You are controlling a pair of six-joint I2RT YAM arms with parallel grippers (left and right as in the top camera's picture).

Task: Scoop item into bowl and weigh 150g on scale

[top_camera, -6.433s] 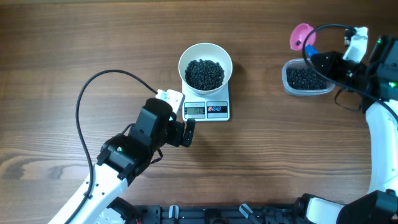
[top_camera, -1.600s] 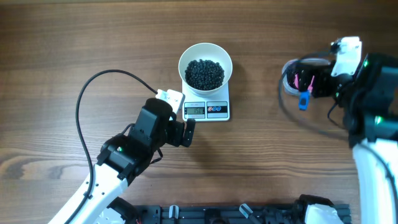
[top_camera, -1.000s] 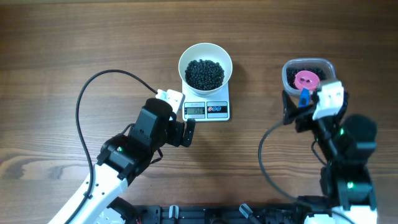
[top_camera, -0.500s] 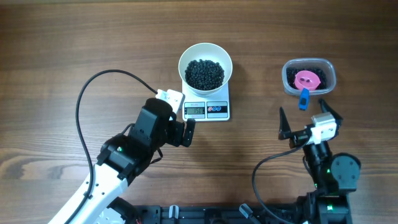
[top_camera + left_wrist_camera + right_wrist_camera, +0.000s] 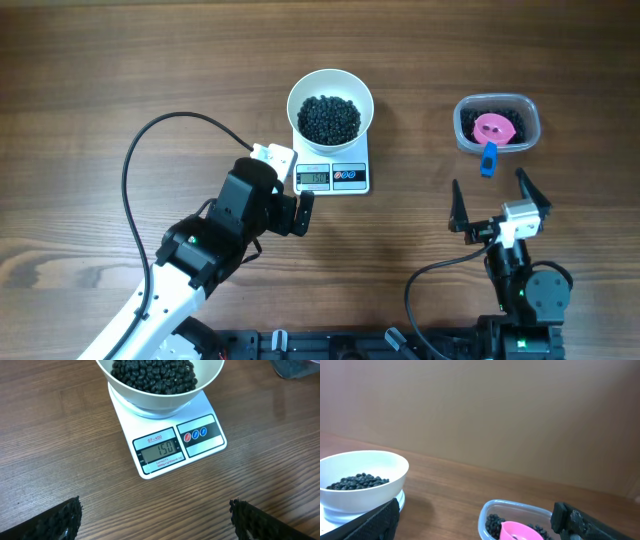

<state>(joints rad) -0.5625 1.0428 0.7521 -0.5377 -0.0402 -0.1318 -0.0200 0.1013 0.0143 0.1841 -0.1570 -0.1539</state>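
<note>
Toward the table's far edge, the scale (image 5: 333, 176) under the bowl (image 5: 330, 108) reads target. My left claw (image 5: 157, 522) and right claw (image 5: 492, 200) gape empty; I'd stop scooping.

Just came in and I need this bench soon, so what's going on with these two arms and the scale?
A weighing job that looks about done. The white bowl of black beans sits on the scale, whose display seems to read 150. The pink scoop lies in the clear tub on more beans. Neither arm holds anything: the left gripper hovers open in front of the scale, and the right gripper is open, short of the tub.
</note>
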